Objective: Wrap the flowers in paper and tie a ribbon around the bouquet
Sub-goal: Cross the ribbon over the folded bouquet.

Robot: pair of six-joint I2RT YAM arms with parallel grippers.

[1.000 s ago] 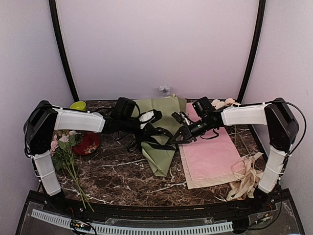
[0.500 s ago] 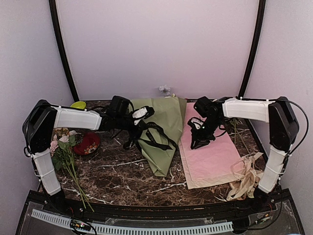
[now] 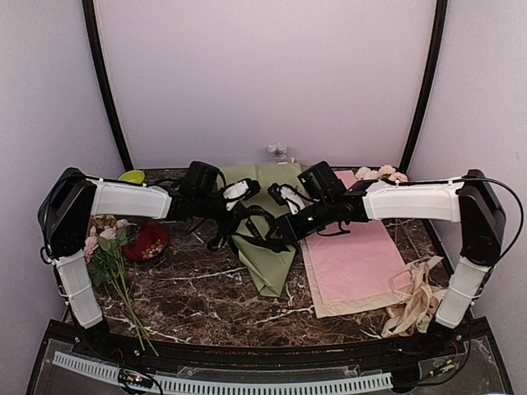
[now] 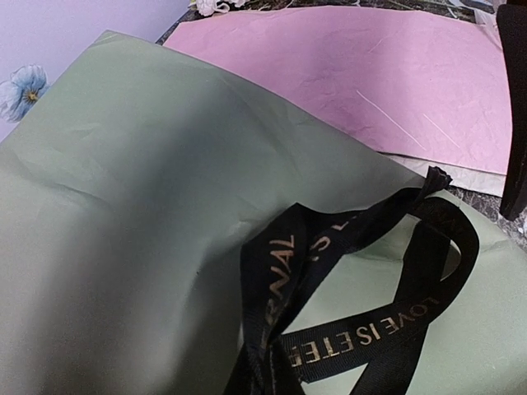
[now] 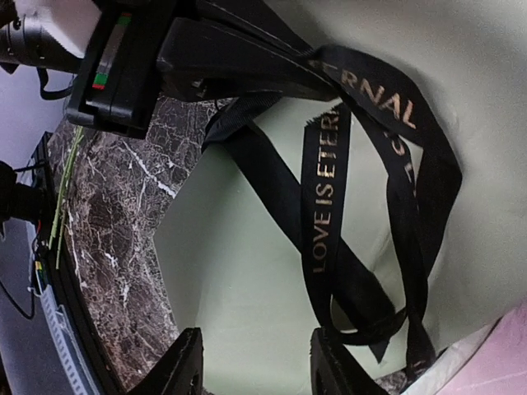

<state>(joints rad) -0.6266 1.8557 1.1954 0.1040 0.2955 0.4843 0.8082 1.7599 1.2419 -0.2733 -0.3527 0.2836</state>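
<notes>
Right wrist: jaws apart over ribbon [image 5: 321, 189], paper [image 5: 239, 304].

Counted two arms, one left arm [image 3: 132, 200] and one right arm [image 3: 412, 200]; one sage-green paper [image 3: 268, 267]; one pink sheet [image 3: 362, 263]; one black ribbon [image 4: 354, 341]; one cream ribbon [image 3: 416, 296] at lower right; two bowls, red bowl [image 3: 148, 241] and yellow-green bowl [image 3: 132, 177], at left

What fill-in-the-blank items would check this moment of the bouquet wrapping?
1. The left gripper grips the ribbon, its jaws ____.
2. The right gripper hangs over the ribbon, holding nothing, its jaws ____.
3. The ribbon's loops lie on paper whose colour is ____.
4. In the top view, the sheet to the right of that paper is ____.
Missing words: shut; open; green; pink.
</notes>
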